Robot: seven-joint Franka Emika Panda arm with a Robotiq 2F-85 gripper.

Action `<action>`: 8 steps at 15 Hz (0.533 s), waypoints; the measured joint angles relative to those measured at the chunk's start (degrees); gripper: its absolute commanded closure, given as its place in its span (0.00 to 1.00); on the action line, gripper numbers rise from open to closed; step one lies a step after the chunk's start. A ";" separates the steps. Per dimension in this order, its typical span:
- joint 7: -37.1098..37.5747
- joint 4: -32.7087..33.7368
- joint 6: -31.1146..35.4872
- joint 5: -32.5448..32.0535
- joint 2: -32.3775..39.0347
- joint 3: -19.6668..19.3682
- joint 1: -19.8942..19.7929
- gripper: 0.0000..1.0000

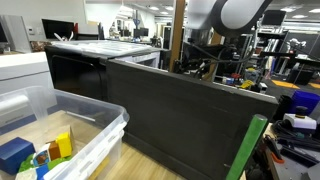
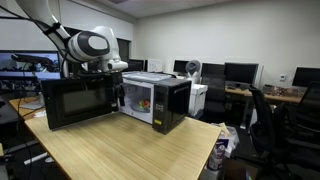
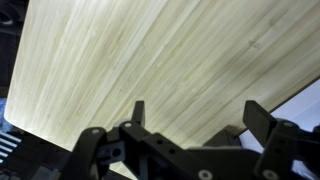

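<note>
In an exterior view, the microwave door [image 2: 75,103] stands swung open at the left, upright, its long side running along the table [image 2: 130,150]. The arm [image 2: 95,45] rises just behind the door's top edge. To the right is the microwave [image 2: 165,100] itself, its lit cavity facing out.

In the wrist view the end effector [image 3: 198,125] hangs above bare wood, spread wide with nothing between its fingers [image 3: 138,112]. The door does not show plainly there; a dark strip at the left edge may be part of it, but I cannot tell. So the door seems to lie to one side of the end effector rather than under it. The fingers show dark at the door's right edge in that exterior view.

A plastic bin [image 1: 95,125] of coloured blocks [image 1: 20,152] sits left of the door, apart from the arm.
</note>
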 measured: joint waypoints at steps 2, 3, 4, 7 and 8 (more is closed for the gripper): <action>1.56 1.38 -1.21 0.00 -0.37 -1.13 1.50 0.00; 0.19 1.70 -1.22 0.67 -0.51 -1.58 2.21 0.00; -2.60 1.91 -1.22 2.29 -0.64 -2.00 2.91 0.00; -17.02 2.88 -1.22 10.90 -1.01 -2.93 5.35 0.00; -20.88 3.35 -1.58 13.25 -1.13 -3.11 5.89 0.00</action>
